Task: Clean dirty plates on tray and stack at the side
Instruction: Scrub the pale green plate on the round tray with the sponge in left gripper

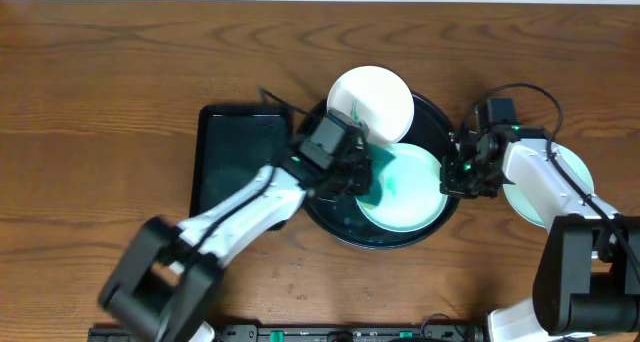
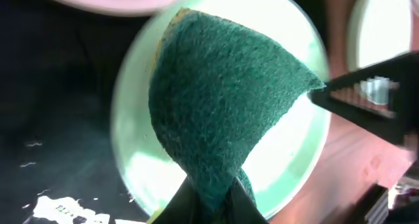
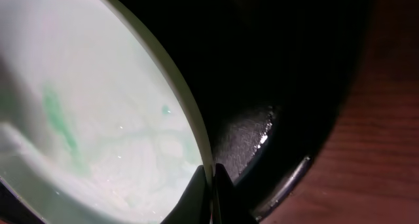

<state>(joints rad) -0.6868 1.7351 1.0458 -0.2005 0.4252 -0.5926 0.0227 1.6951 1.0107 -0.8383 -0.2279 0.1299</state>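
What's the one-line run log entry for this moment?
left gripper: shut on sponge over smeared plate in tray | right gripper: shut on smeared plate's rim | second plate: tray's far edge | third plate: on table

Round tray [image 1: 432, 117]: glossy black. Smeared plate [image 1: 405, 187]: white, teal tint, green streaks. Scouring pad [image 2: 222, 112]: dark green, tan edge. Tabletop [image 1: 100, 82]: brown wood-grain. Rectangular tray [image 1: 235, 152]: black.

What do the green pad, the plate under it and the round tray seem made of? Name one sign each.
The green pad: coarse fibrous scouring material, matte; fuzzy woven texture. The plate: probably plastic or glazed ceramic, smooth; thin rim, wet sheen. The tray: likely glossy black plastic; bright highlights on its rim.
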